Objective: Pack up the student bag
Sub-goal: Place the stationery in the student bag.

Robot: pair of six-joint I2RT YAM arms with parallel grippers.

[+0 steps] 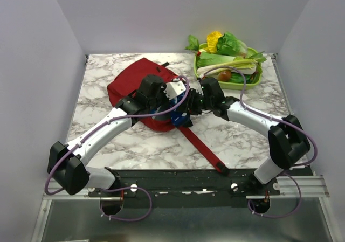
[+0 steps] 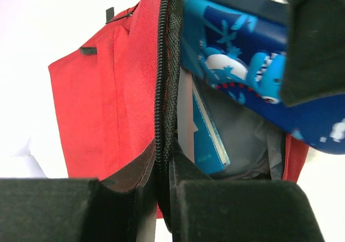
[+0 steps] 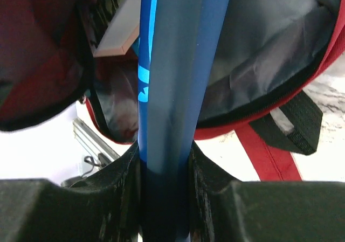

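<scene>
white-and-grey veined marble table, boxed in by plain pale walls on left, right and back; black rail along the near edge where both arm bases are bolted, bare metal shelf below it, thin purple cables looping along both arms

student bag, dark red, lies flat at the centre-left of the table, mouth facing right and gaping, grey lining showing in both wrist views; one red strap with a black end trails toward the near edge

left gripper: fingers narrow, pinched on the bag's black zip edge, holding that side of the mouth up

right gripper: fingers clamped on a blue pencil case with a shark print, case on edge between the pads, its far end at the bag mouth and partly over the lining

inside the bag a thin blue and white book stands against the grey lining, just below the pencil case

far right corner: lime green tray piled with toy vegetables, leafy greens, something yellow, a red-brown round one; well apart from the bag, close to the right arm's forearm

rest of the marble around the bag is bare
</scene>
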